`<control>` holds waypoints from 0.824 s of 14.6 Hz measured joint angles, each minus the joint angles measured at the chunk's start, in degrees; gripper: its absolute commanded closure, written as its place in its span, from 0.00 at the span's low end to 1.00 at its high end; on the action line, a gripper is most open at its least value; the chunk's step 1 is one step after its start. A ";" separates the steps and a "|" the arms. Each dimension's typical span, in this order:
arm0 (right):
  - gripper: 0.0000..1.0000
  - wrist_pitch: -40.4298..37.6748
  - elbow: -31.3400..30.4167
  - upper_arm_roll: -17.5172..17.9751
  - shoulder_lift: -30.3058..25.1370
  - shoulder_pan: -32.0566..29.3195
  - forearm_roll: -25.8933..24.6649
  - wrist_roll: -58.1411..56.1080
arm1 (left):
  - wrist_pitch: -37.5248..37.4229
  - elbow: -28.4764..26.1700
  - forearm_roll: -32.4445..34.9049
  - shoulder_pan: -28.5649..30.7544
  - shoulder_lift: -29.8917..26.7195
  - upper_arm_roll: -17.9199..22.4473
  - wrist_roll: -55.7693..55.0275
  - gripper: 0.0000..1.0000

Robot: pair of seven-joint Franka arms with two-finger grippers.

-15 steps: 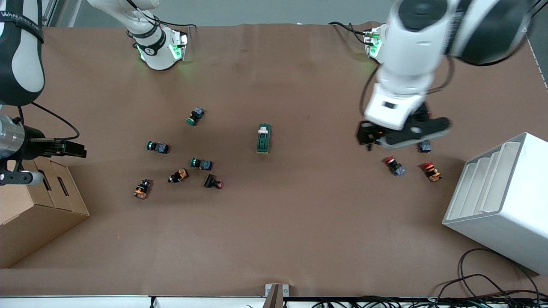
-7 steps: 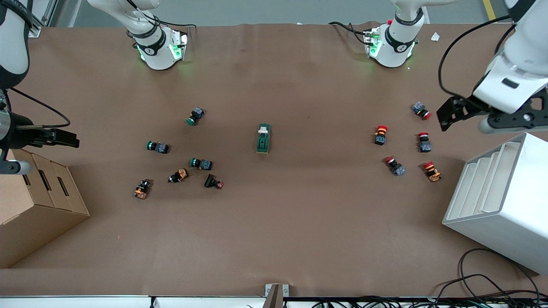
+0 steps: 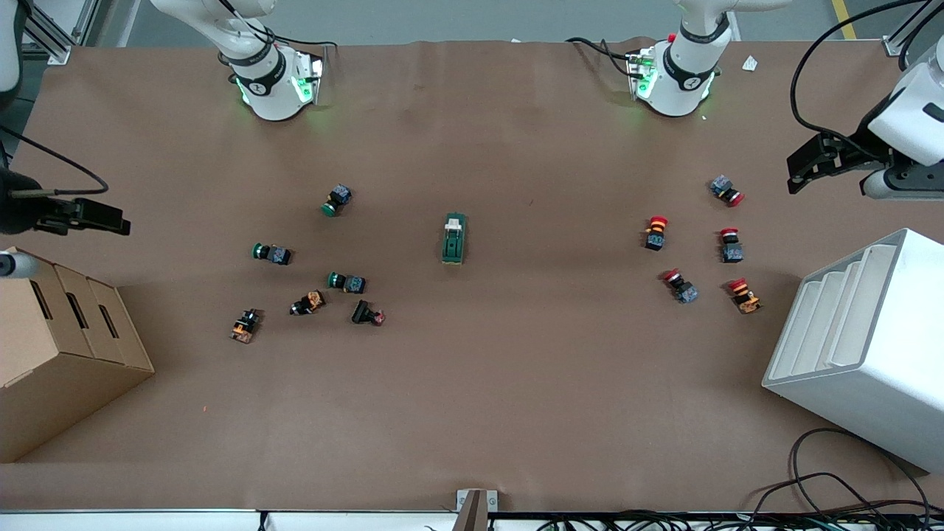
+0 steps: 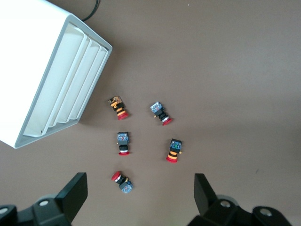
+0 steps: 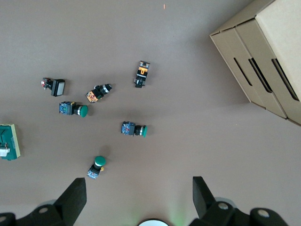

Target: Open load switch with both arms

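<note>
I hold both pincers high and wide, gripping nothing, so each wrist camera can take in its end of the desk (image 3: 472, 413). My left pincer (image 4: 141, 195) hangs over the red-capped buttons (image 4: 173, 150) near the white rack (image 4: 61, 80); my right pincer (image 5: 139, 197) hangs over the green-capped buttons (image 5: 134, 129) beside the cardboard box (image 5: 263, 56). The load switch (image 3: 454, 238) lies flat mid-desk between the two clusters, its cream lever (image 3: 454, 222) at its twelve o'clock end, toward my bases, untouched. I judge one pincer must pin the block while the other works the lever.
</note>
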 measured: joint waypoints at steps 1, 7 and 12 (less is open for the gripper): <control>0.00 0.65 -1.71 0.00 -1.56 -0.02 0.00 -0.04 | 0.00 -0.49 -0.20 -0.05 -0.61 -0.01 0.00 0.00; 0.00 3.60 -12.88 0.22 -12.32 -0.01 -0.02 -0.09 | 0.26 -3.44 -0.55 -0.46 -3.33 -0.31 0.00 0.00; 0.00 4.18 -15.29 0.22 -14.45 -0.01 -0.02 -0.10 | 0.27 -3.96 -0.55 -0.69 -3.34 -0.33 0.15 0.00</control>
